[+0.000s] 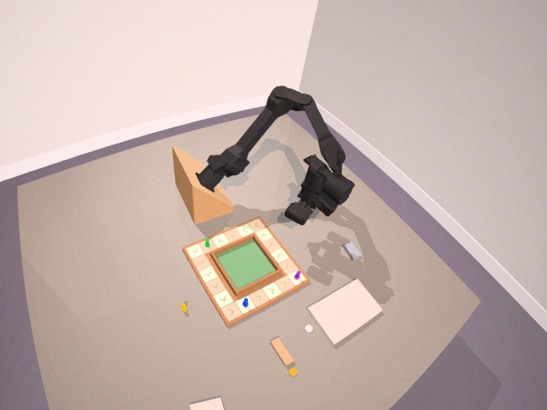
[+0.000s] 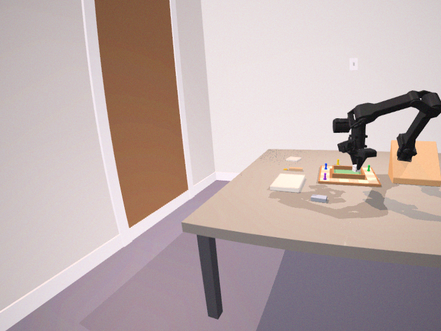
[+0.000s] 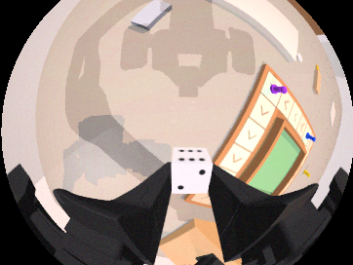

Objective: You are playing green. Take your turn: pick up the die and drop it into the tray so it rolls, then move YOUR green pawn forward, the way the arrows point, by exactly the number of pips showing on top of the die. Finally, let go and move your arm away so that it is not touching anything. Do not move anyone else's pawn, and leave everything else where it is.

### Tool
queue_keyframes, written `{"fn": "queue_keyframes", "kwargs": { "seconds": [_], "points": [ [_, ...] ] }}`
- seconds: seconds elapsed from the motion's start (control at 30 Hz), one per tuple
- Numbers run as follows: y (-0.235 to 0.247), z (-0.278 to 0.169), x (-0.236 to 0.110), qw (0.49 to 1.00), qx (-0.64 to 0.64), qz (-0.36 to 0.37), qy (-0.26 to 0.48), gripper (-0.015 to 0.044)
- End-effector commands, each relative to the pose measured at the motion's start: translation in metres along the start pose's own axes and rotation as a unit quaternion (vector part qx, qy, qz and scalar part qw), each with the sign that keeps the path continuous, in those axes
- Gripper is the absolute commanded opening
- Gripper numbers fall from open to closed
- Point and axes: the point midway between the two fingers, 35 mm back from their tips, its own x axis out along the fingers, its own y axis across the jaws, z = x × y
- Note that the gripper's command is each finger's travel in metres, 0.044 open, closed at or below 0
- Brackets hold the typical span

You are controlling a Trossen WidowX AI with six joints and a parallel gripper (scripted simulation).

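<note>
My gripper (image 1: pixel 294 215) (image 2: pixel 355 167) (image 3: pixel 189 168) is shut on the white die (image 2: pixel 354 167) (image 3: pixel 189 165) and holds it above the table, just off the board's back right side. In the top view the fingers hide the die. The wooden board (image 1: pixel 200 264) (image 2: pixel 372 181) (image 3: pixel 250 137) has arrow squares around a green-floored tray (image 1: pixel 245 262) (image 2: pixel 341 171) (image 3: pixel 275 160). The green pawn (image 1: pixel 207 242) (image 2: pixel 368 167) stands on the board's far left side. A purple pawn (image 1: pixel 297 275) (image 2: pixel 324 175) (image 3: pixel 278 89) and a blue pawn (image 1: pixel 245 302) (image 2: pixel 325 165) (image 3: pixel 309 137) stand on other squares.
A yellow pawn (image 1: pixel 184 307) (image 2: pixel 338 161) stands off the board. An orange wedge (image 1: pixel 194 194) (image 2: pixel 413 163) bears the arm's base. A grey block (image 1: pixel 352 250) (image 2: pixel 318 198) (image 3: pixel 151 15), a white slab (image 1: pixel 344 310) (image 2: pixel 288 181), a wooden bar (image 1: pixel 282 351), a white disc (image 1: pixel 309 328) and an orange disc (image 1: pixel 292 372) lie around.
</note>
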Motion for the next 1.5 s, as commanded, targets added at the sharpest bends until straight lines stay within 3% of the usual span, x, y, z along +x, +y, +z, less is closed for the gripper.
{"fn": "queue_keyframes", "kwargs": {
  "seconds": [0.0, 0.27, 0.77, 1.47],
  "points": [
    [0.007, -0.005, -0.029, 1.000, -0.003, 0.005, -0.006, 0.0000],
    [0.005, -0.005, -0.032, 1.000, 0.009, 0.005, -0.006, 0.0000],
    [-0.054, -0.007, -0.020, 0.967, 0.256, -0.006, -0.005, 0.0000],
    [-0.131, -0.029, -0.005, 0.814, 0.581, -0.007, -0.005, 0.0000]
  ]
}}
